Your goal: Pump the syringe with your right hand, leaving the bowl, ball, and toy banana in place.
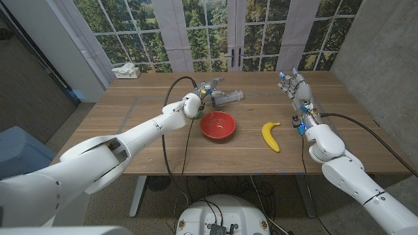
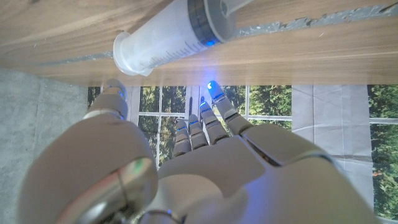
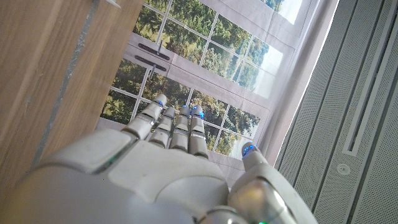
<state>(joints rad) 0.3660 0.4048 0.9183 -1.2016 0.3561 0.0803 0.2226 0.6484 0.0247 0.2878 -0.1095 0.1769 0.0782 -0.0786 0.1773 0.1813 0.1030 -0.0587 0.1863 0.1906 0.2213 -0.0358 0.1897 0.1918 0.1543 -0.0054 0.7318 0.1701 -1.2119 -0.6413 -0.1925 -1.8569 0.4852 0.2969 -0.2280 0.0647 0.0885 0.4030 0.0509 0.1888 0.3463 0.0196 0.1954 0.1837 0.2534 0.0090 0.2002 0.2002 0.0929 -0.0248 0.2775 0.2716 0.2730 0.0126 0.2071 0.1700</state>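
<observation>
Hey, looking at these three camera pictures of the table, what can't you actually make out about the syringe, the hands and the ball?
- Syringe: in the left wrist view the nozzle end is cut off by the picture's edge; in the head view the left hand covers part of it, so contact is unclear.
- Ball: I cannot see all of it; it is partly hidden under my left wrist, just left of the red bowl.
- Right hand: raised, holding nothing; its palm side is turned to the left.
- Toy banana: plain.

Both hands (image 1: 208, 89) (image 1: 292, 85) up, fingers apart.
</observation>
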